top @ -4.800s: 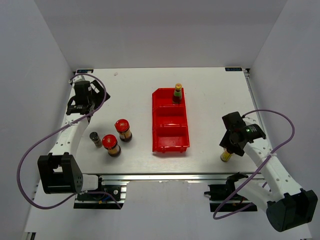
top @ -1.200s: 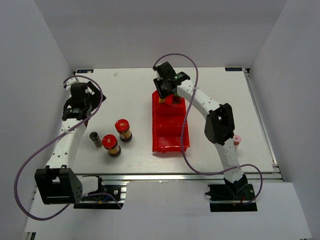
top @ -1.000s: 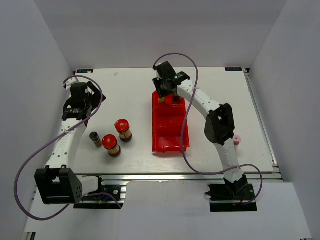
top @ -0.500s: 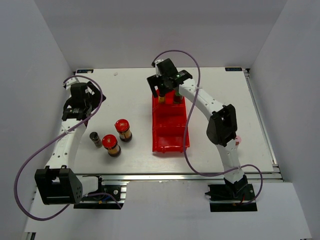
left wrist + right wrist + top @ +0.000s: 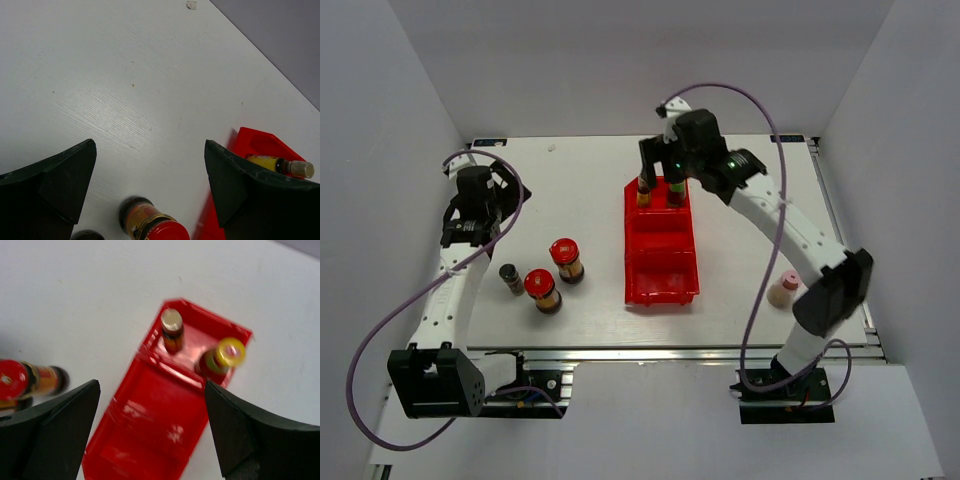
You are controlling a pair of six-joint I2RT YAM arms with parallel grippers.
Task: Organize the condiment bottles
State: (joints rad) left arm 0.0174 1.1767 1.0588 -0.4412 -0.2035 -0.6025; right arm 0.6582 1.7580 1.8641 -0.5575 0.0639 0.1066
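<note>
1. Bottle count: six condiment bottles stand on the worktop — two inside the tray, four outside it.
2. Tray: one red tray with three compartments lies at the middle of the worktop, its long side running from the far edge toward the near edge.
3. Far compartment: holds two upright bottles side by side.
   - The pale-capped bottle is on the side toward the left edge.
   - The yellow-capped bottle, with a green label, is on the side toward the right edge.
4. Middle and near compartments: only red plastic shows in them.
5. Red-lidded jars: two, upright, between the tray and the left edge.
   - The farther jar is the closer one to the tray.
   - The nearer jar stands just beside it, toward the near-left corner.
6. Dark-capped bottle: one, small and upright, just beside the nearer jar on the side toward the left edge.
7. Pink-capped bottle: one, upright, well apart from the tray, toward the near-right corner.
8. Right gripper: hangs above the far end of the tray with its fingers spread wide. The two bottles in the tray show well below it.
9. Left gripper: sits over the worktop close to the left edge, with its fingers spread wide — bare table surface shows between them.
</note>
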